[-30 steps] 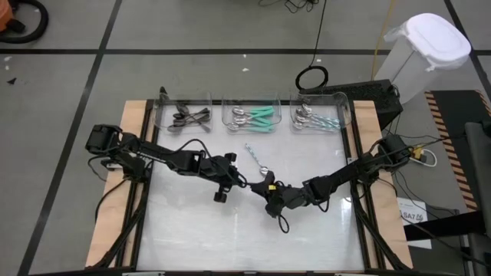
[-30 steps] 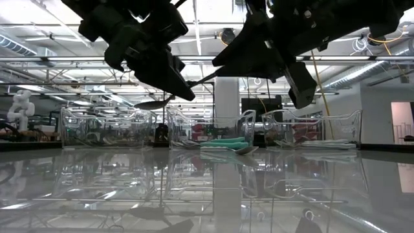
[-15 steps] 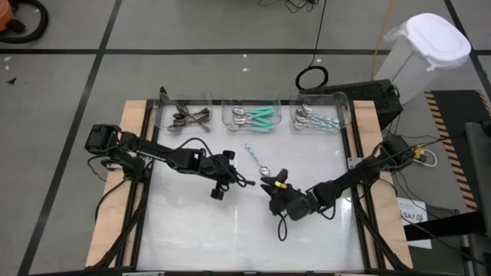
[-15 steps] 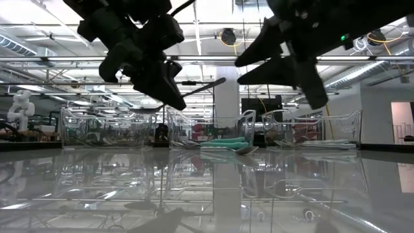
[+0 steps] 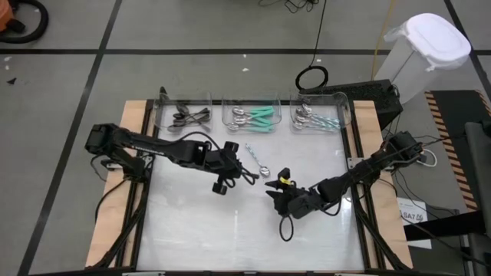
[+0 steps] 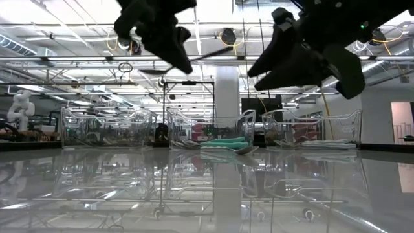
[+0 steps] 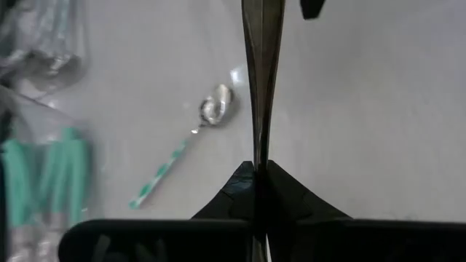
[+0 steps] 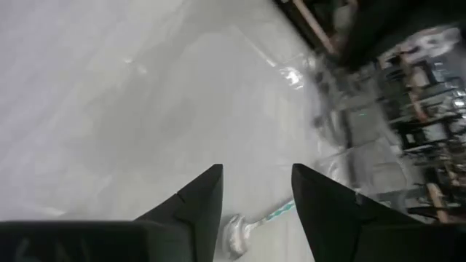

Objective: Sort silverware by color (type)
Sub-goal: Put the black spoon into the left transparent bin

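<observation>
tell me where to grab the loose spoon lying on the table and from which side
Grip the spoon at mid-handle, coming straight down from above. It lies flat and alone on the table, so the thin striped handle fits between fingers set across it, while the rounded bowl would likely slip. The open right gripper is free.

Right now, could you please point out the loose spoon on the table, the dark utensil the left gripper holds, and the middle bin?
loose spoon (image 7: 216, 107): left wrist view, bowl.
dark utensil (image 7: 262, 73): left wrist view, shaft.
middle bin (image 5: 230, 102): high view, rim.
</observation>
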Controlling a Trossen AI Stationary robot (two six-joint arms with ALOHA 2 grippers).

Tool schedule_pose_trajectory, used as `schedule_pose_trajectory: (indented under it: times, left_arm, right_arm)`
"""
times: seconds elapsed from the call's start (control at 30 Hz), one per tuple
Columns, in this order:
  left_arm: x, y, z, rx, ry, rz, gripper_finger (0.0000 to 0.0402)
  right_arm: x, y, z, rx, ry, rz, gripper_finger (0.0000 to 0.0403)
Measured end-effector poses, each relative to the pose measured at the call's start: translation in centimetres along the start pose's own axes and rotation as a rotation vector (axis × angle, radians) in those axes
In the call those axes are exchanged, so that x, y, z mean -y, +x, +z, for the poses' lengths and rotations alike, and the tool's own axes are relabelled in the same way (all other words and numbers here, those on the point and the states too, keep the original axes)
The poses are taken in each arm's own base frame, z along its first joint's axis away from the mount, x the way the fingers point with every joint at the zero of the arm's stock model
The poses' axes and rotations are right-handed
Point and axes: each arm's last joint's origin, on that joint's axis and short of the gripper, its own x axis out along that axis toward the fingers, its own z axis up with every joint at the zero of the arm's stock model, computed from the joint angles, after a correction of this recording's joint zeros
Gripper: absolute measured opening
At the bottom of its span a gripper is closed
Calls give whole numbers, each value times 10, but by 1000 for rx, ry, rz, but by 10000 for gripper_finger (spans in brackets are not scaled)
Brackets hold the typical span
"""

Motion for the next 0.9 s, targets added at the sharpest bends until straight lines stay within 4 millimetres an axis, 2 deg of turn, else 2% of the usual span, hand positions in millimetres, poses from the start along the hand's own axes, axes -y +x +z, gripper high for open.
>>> schedule_pose_trajectory:
  times: [0.13, 0.3, 0.63, 0.9]
  left_arm:
    - [-9, -14, 11, -30, 15, 40, 8]
    - [-26, -23, 7, -123, 13, 92, 8]
    - [-73, -27, -39, -397, -118, 102, 8]
    - [-109, -40, -80, -583, -251, 110, 12]
  right_arm:
    - [-1, 2, -6, -34, 7, 54, 158]
    - [-1, 3, -9, -52, 9, 101, 157]
    - [-3, 3, -14, -95, 4, 116, 157]
    - [0, 6, -17, -110, -25, 111, 157]
